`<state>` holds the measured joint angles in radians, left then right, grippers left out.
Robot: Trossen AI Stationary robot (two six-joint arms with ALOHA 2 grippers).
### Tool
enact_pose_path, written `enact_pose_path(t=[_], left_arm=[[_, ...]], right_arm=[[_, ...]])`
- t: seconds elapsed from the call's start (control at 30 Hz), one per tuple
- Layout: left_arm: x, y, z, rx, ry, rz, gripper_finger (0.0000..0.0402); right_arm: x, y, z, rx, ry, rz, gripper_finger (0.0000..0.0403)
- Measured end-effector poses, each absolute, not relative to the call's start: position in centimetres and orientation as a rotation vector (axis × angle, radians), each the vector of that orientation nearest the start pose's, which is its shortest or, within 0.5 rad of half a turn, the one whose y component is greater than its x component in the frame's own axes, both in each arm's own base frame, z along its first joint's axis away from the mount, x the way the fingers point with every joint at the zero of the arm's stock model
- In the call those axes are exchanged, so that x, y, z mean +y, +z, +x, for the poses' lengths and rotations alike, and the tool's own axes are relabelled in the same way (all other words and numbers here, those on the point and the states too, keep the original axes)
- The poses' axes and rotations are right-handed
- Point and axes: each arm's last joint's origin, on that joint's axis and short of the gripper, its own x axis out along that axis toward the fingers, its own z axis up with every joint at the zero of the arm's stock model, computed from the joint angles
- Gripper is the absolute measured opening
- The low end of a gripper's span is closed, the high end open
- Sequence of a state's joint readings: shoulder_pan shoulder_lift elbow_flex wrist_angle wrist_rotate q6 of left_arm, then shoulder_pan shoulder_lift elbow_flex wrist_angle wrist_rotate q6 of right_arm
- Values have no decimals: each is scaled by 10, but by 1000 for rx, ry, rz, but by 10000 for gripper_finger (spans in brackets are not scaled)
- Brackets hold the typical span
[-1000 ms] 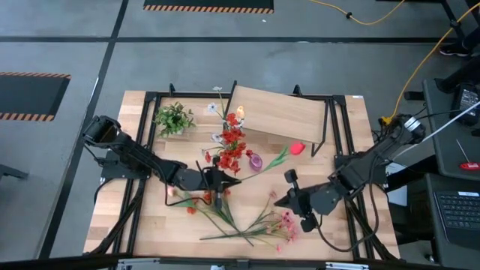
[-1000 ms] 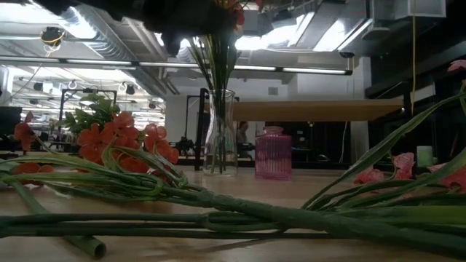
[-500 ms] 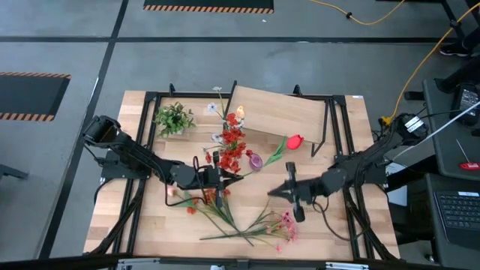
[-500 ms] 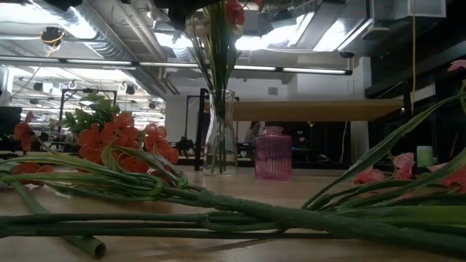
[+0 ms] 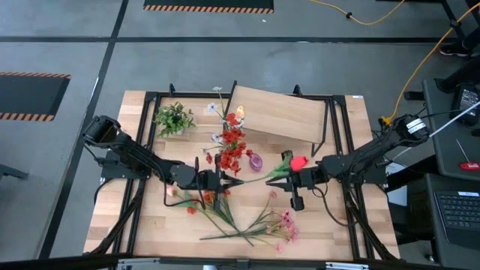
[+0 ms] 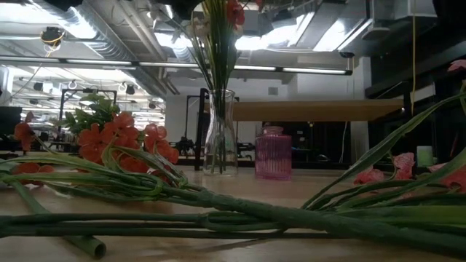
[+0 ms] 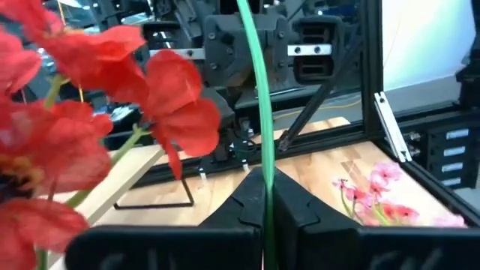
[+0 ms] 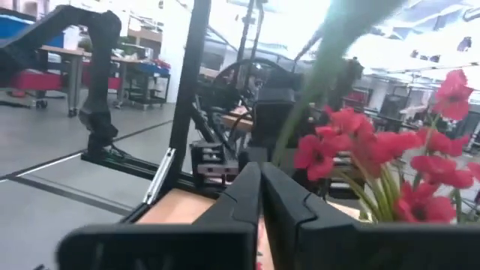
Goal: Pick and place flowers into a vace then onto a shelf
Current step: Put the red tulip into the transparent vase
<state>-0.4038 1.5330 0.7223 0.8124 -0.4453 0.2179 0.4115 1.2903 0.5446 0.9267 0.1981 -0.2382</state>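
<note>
Flowers (image 5: 241,225) lie loose on the counter (image 5: 142,225) in the high view, and more stand in a clear vase (image 5: 229,146) beside the shelf (image 5: 281,114). The left gripper (image 5: 223,182) sits just below the vase. The left gripper holds a red-bloomed stem (image 5: 298,161) near the shelf.

Low view: the vase (image 6: 219,135) stands upright, stems lying in front.

Left wrist view: its fingers (image 7: 247,199) are pressed together on a green stalk (image 7: 259,90).

Right wrist view: fingers (image 8: 244,191) are nearly together and empty, near a blurry green stalk (image 8: 315,71).
</note>
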Motion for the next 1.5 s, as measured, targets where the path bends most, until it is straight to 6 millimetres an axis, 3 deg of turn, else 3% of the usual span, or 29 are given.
enact_pose_path(t=[0.43, 1.1, 1.27, 1.5], left_arm=[[-113, 230, 296, 17, 41, 254, 2], [-89, 225, 304, 71, 114, 270, 2], [-87, 225, 304, 72, 119, 270, 2], [-87, 226, 304, 70, 119, 269, 2]], right_arm=[[88, 256, 246, -234, 156, -151, 138], [81, 260, 248, -265, 125, -148, 146], [81, 260, 248, -266, 123, -165, 123], [81, 263, 247, -300, 117, -163, 19]])
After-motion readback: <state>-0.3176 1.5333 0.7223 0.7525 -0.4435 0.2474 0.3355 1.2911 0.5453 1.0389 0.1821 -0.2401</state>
